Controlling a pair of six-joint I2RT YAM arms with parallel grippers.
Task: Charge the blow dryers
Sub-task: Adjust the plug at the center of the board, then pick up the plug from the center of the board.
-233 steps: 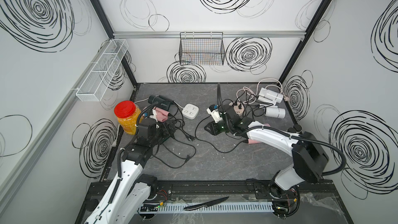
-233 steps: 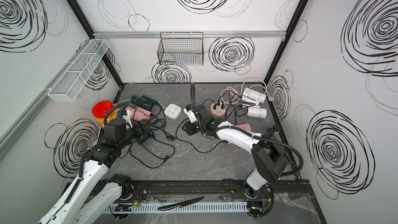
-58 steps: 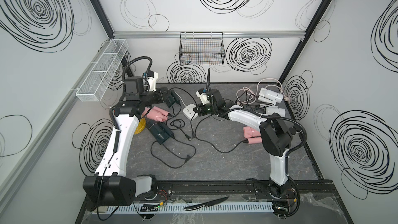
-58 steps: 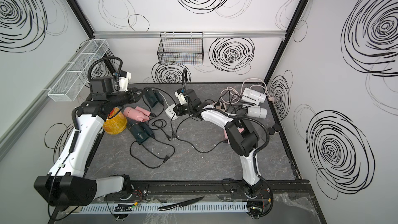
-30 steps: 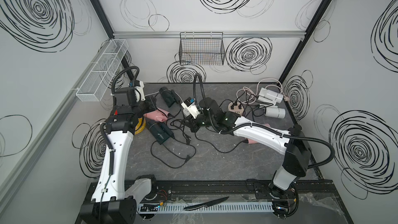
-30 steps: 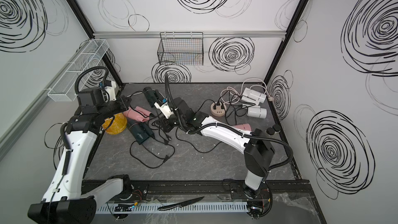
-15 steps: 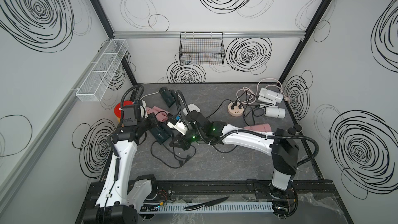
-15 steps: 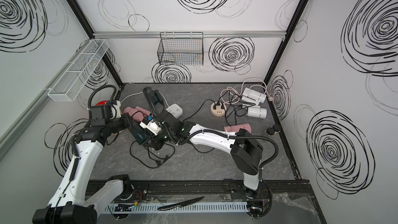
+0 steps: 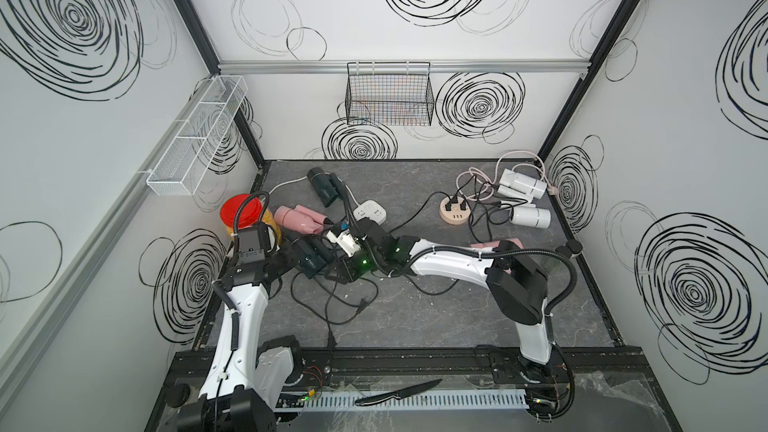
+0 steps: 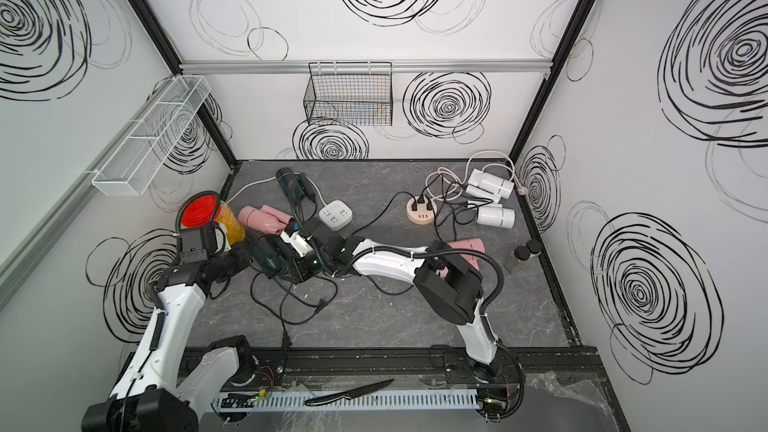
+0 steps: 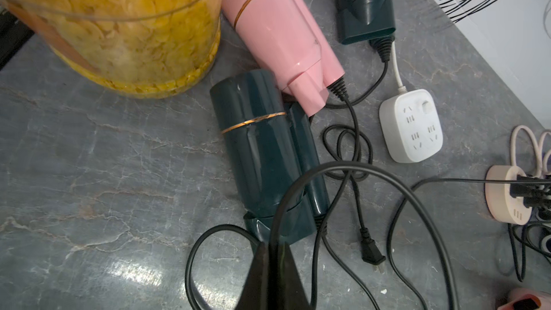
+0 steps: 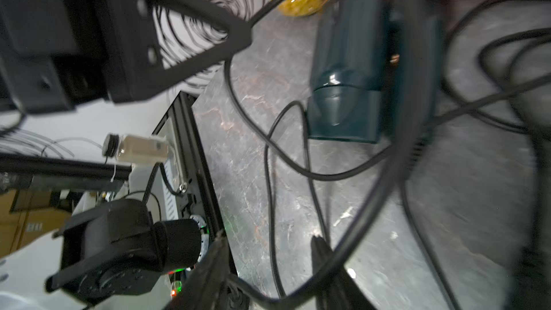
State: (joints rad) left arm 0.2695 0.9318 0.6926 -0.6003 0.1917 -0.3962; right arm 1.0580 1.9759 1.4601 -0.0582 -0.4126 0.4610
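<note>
A dark teal, stubby-barrelled plastic blow dryer (image 11: pixel 262 156) lies on its side just beside the clear plastic jar of yellow flakes (image 11: pixel 119 40). Near the jar, the left gripper (image 11: pixel 272 251) pinches a thin black cord (image 11: pixel 351 167). Beyond the dryer from the jar, the right gripper (image 12: pixel 268 238) has its fingers parted, with a blurred black cable (image 12: pixel 351 225) between them.

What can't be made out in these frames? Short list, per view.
Right hand: under its own wrist in both top views; right wrist view too blurred to show contact.
Left hand: shut on a black cord; the tangle hides whose, left wrist view.
Second pink dryer: mostly behind the right arm in both top views.
Round hub: sockets too small in a top view.
</note>
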